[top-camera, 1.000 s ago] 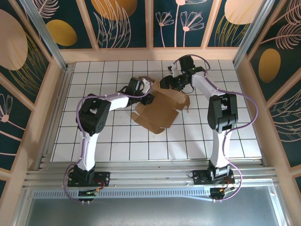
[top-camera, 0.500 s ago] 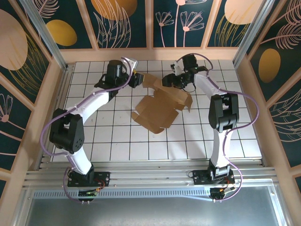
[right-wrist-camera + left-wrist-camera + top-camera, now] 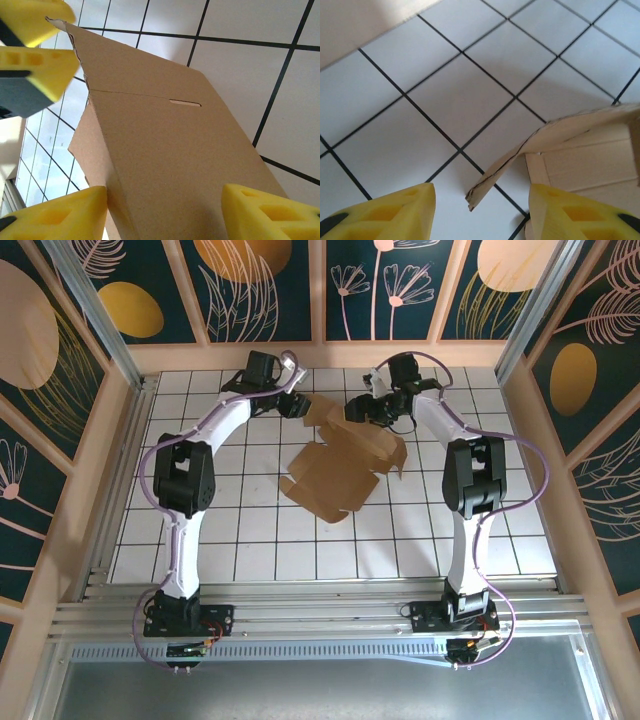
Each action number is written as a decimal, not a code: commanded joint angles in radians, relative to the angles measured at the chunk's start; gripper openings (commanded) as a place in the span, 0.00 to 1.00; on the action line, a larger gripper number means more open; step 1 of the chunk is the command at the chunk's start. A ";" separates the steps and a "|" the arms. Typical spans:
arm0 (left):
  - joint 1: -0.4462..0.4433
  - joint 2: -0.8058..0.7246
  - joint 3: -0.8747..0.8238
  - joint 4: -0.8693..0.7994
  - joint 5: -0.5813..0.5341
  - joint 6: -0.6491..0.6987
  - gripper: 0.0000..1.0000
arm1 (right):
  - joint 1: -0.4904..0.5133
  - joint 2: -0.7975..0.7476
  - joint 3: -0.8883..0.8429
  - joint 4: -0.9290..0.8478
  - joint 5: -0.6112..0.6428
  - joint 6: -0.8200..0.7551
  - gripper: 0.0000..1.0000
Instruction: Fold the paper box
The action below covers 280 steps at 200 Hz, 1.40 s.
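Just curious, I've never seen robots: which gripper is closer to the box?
Right, narrowly. The right gripper, open, straddles the far panel of the box; the left gripper, also open, sits just at the tip of its far-left flap.

Brown paper box, white black-gridded table

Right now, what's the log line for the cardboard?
brown cardboard paper box: mostly flat | left gripper: open, at flap corner | right gripper: open, around panel
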 commanded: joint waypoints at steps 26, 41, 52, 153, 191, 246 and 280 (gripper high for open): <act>0.009 0.060 0.072 -0.100 0.153 0.115 0.50 | -0.007 0.036 0.004 -0.043 0.035 0.000 0.62; 0.010 0.076 0.075 -0.100 0.216 0.117 0.46 | -0.006 0.038 0.003 -0.043 0.033 0.002 0.61; 0.009 0.086 0.078 -0.101 0.253 0.111 0.43 | -0.006 0.036 -0.001 -0.039 0.033 0.004 0.61; 0.009 -0.022 -0.032 0.002 0.373 -0.070 0.11 | 0.002 0.023 -0.030 -0.021 0.049 0.018 0.57; 0.007 -0.022 0.010 -0.016 0.382 -0.177 0.10 | 0.006 0.024 -0.033 -0.012 0.047 0.026 0.57; 0.004 -0.033 0.025 -0.019 0.348 -0.355 0.00 | 0.009 0.022 -0.040 -0.008 0.049 0.029 0.57; -0.019 -0.076 -0.012 -0.003 0.396 -0.396 0.00 | 0.010 0.022 -0.040 -0.005 0.051 0.029 0.58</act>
